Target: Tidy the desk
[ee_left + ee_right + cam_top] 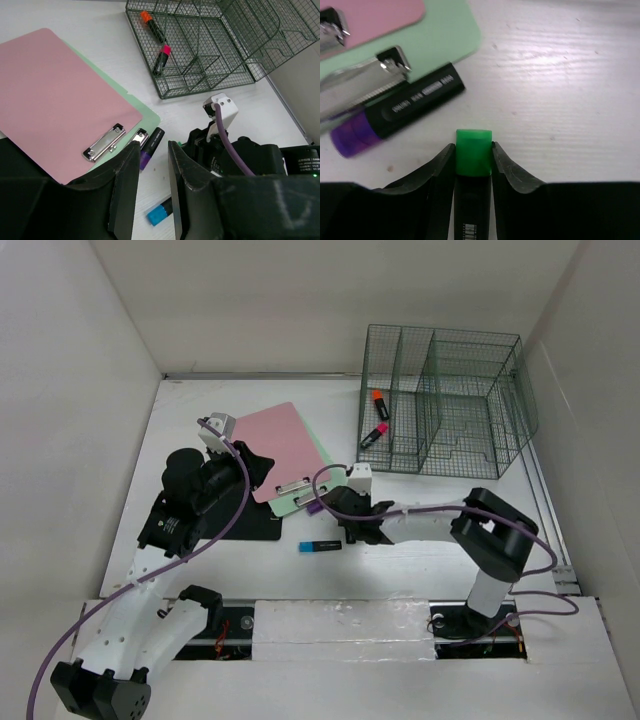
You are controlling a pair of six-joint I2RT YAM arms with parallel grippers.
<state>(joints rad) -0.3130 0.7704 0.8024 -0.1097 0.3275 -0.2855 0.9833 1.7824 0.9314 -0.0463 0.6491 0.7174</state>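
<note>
Two markers, the orange marker (378,400) and the pink marker (374,434), already lay inside the rack (500,390), which stood at the far right of the surface (400,570). The surface itself, white and walled on three sides, stretched from the arm bases to the far wall and carried everything else.

A third, the green marker (473,152), was clamped at its cap end between the fingers of the right pincer (473,150), low over the middle of the surface; whether it had left the surface could not be told.

Two more were loose. The purple marker (405,112) lay against the clip end of the green clipboard (146,119), and the blue marker (320,546) lay apart, nearer the arm bases. The pink clipboard (280,445) rested askew on the green one, neither filed in the rack.

The left pincer (152,165) hung above the clipboards' near edge with its jaws narrowly parted and nothing between them.

Judged from this layout, the task was under way but less than half done: one marker in hand, two to collect, and the clipboards probably to be stowed or squared.
</note>
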